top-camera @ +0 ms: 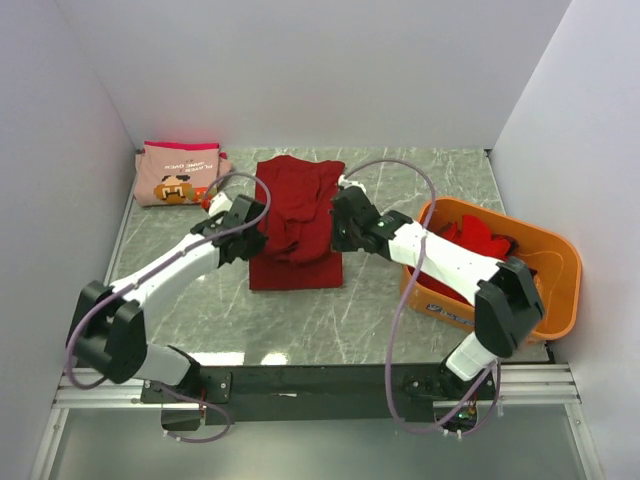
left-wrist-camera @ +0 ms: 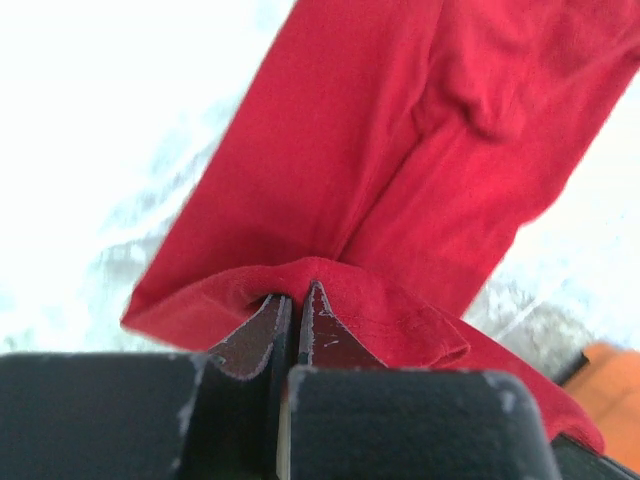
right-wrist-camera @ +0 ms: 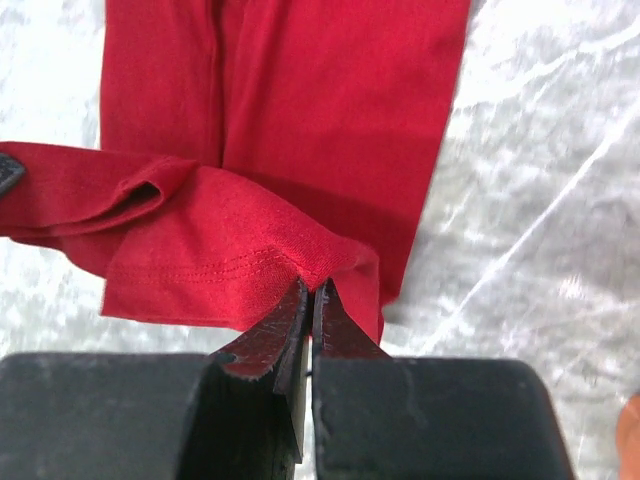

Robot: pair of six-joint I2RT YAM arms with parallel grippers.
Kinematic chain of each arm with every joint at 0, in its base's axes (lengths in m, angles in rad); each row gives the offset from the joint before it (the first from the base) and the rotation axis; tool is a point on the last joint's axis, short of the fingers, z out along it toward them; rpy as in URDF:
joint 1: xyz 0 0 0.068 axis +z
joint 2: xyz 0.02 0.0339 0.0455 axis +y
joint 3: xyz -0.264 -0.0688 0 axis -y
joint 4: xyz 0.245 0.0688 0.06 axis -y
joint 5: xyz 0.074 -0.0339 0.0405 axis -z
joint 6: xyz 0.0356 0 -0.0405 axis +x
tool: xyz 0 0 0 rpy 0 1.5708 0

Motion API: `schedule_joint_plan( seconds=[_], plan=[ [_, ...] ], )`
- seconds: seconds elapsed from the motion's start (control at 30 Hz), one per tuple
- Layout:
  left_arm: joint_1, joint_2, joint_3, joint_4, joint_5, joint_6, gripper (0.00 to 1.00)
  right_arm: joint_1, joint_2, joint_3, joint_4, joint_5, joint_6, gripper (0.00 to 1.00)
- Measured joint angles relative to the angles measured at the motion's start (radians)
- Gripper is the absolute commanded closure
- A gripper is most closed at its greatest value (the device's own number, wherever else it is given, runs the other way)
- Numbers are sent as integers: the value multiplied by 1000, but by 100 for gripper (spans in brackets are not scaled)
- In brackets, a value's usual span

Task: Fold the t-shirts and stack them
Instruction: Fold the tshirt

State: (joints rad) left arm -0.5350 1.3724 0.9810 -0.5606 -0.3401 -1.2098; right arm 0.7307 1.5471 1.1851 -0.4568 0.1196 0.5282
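Note:
A dark red t-shirt (top-camera: 296, 225) lies partly folded in the middle of the table, a band of it lifted between both grippers. My left gripper (top-camera: 247, 232) is shut on its left edge; the left wrist view shows the cloth (left-wrist-camera: 380, 180) pinched at the fingertips (left-wrist-camera: 318, 300). My right gripper (top-camera: 343, 226) is shut on its right edge; the right wrist view shows the hem (right-wrist-camera: 230, 270) caught at the fingertips (right-wrist-camera: 298, 300). A folded pink t-shirt (top-camera: 182, 173) with a moustached face print lies at the back left. More red shirts (top-camera: 478, 240) lie in the orange tub.
The orange plastic tub (top-camera: 555, 275) stands at the right, close beside my right arm. White walls close the table on the left, back and right. Grey marbled table surface (top-camera: 340, 320) shows in front of the shirt.

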Motion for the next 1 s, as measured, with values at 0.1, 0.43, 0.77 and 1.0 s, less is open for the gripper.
schedule_joint_plan(
  seconds=[0.1,0.43,0.77,1.0],
  plan=[
    [43,68,51,26,5,56,99,-23,59,56,-3,3,-8,100],
    [129,297,192,117,67,200,99,-89,214,196,-10,4,-13,100],
    [153,450,297,131,109,261,77,-139,357,309,-46,-16,-11,77],
    [197,505,361,115,109,283,0,-179,515,473,-70,-39,-32,41]
  ],
)
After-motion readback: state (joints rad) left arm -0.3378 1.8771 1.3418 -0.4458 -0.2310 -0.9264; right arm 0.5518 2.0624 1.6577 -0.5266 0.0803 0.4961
